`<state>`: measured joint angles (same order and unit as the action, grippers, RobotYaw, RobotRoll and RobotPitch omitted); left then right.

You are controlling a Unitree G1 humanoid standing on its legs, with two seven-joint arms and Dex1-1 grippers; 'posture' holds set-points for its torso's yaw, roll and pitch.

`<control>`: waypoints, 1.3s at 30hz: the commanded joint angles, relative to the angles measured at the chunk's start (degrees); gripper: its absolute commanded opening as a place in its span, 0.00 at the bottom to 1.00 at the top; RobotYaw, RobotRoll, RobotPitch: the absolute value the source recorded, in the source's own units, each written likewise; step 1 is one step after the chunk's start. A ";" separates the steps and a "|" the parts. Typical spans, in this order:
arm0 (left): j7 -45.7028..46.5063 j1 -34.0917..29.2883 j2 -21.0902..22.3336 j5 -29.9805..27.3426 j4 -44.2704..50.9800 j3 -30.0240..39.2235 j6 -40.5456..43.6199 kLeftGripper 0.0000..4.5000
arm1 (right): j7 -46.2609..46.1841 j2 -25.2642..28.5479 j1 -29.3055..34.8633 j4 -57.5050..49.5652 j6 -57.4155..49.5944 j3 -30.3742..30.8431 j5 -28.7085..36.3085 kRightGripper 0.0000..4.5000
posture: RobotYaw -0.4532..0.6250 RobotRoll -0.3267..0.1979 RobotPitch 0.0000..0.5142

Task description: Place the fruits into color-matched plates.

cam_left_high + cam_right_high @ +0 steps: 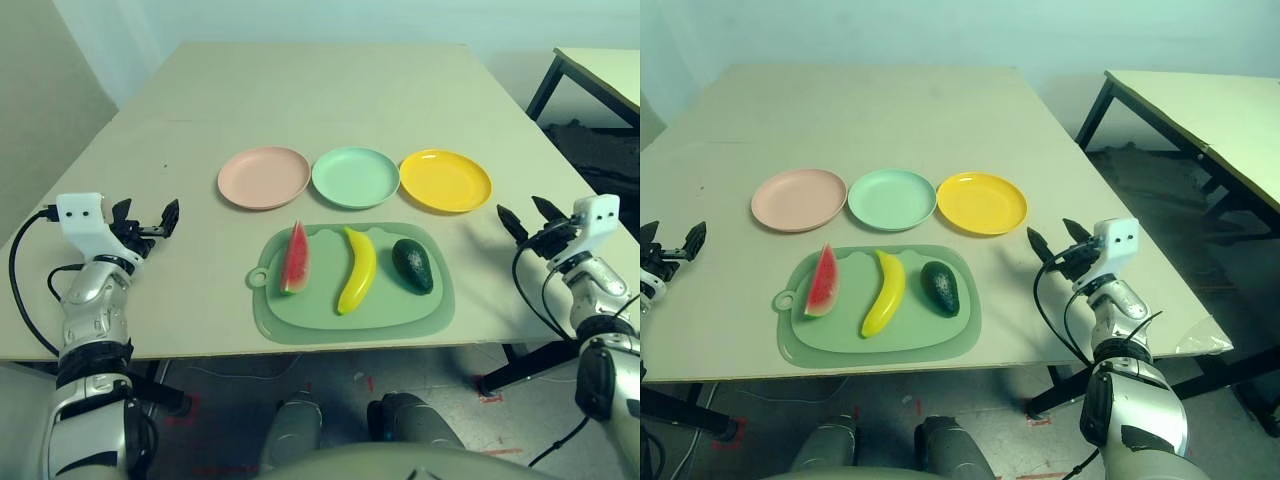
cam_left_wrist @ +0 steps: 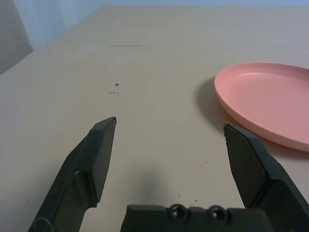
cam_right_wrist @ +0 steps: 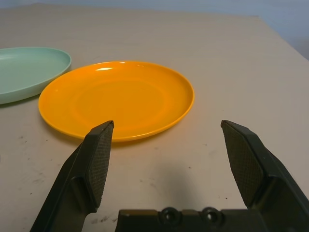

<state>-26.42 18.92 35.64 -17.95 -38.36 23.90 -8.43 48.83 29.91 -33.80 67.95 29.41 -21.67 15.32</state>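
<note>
Left eye view: all three fruits lie side by side on a green cutting mat (image 1: 352,320) near the front edge of the desk (image 1: 330,90); none is plated yet. Watermelon wedge (image 1: 295,258) sits toward the mat's left end, banana (image 1: 357,270) in the middle, avocado (image 1: 412,265) toward its right end. Behind the mat, in a row toward the desk's centre: pink plate (image 1: 264,177), mint green plate (image 1: 356,176), yellow plate (image 1: 445,180), close together, all empty. Judgement on handling: fruits look like hollow moulded plastic, so light and stiff, with glossy, likely slippery skins; not fragile. Watermelon is probably best pinched across its flat red faces, mid-wedge. Banana: across the thick middle of the curve, where it would hang balanced. Avocado: across its short axis at the widest part; the rounded, smooth shape may squirt out of a shallow pinch. Left hand (image 1: 150,222) hovers near the desk's left edge, fingers spread wide, holding and touching nothing; left wrist view shows bare desk between its fingers, pink plate just beyond. Right hand (image 1: 527,217) sits near the right edge, likewise wide open and empty, pointed toward the yellow plate.
</note>
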 commanded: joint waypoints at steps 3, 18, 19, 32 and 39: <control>0.05 0.44 0.37 0.34 -0.15 0.05 0.45 1.00 | 0.08 0.34 -0.51 0.38 -0.37 -0.11 0.23 0.99 | 0.49 0.62 0.12; -4.43 1.36 1.57 -0.86 -0.03 -0.16 0.39 1.00 | 0.44 0.91 0.15 0.38 -0.11 -0.81 0.88 0.99 | 0.48 0.62 0.09; -6.82 1.42 1.59 -2.14 0.71 -0.09 1.12 1.00 | 0.52 0.96 0.19 0.39 -0.13 -0.85 0.92 0.99 | 0.48 0.62 0.09; -47.28 -6.17 11.55 -17.82 32.99 -11.61 27.93 1.00 | 8.85 4.14 0.44 -3.26 -4.05 2.83 -1.24 0.99 | 0.48 0.62 0.09; -55.17 -6.65 14.33 -16.41 34.19 -12.49 24.72 1.00 | 14.48 14.34 -0.10 -16.85 -0.76 13.54 -10.91 0.99 | 0.45 0.62 0.10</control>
<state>-79.85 12.34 49.26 -35.36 -4.75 12.48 17.66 61.62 42.88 -33.45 55.02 26.76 -11.32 7.59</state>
